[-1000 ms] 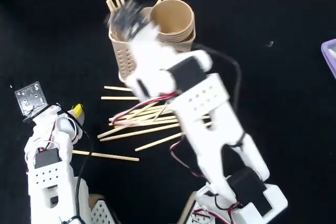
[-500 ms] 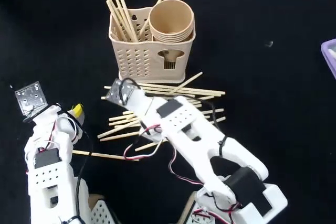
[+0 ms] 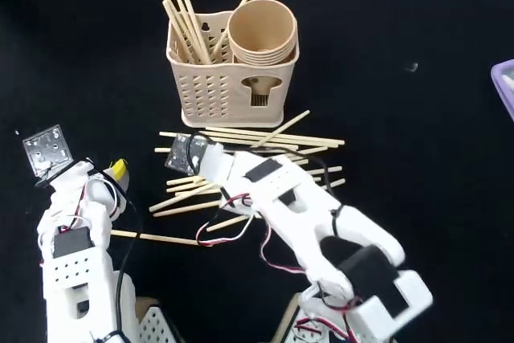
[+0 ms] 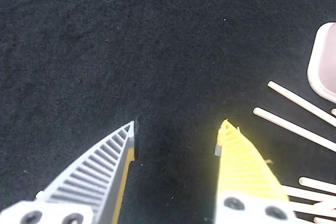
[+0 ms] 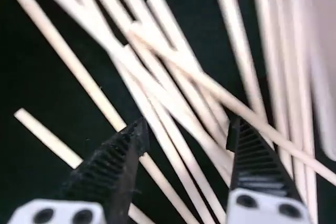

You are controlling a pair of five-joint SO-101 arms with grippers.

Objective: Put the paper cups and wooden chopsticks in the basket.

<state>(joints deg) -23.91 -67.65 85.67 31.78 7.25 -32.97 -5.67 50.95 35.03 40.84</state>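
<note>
- The left gripper (image 4: 178, 129) sits at the table's (image 3: 418, 198) left side. Its wrist view shows what the high view cannot: grey and yellow fingers spread apart with nothing between them, over bare black cloth.
- A lone chopstick (image 3: 161, 238) lies flat just beside that arm, apart from the others.
- The basket (image 3: 217, 94) stands upright at the back. A bundle of upright chopsticks (image 3: 186, 26) leans in its left compartment, and stacked paper cups (image 3: 263, 30) fill its right one.
- Loose chopsticks (image 3: 265, 140) lie scattered in front of the basket. From above, the right gripper (image 5: 187, 129) is hidden under its own wrist. Its wrist view shows black fingers released, straddling several crossed sticks and pinching none.
- A purple object (image 3: 504, 82) pokes in at the far right edge.
</note>
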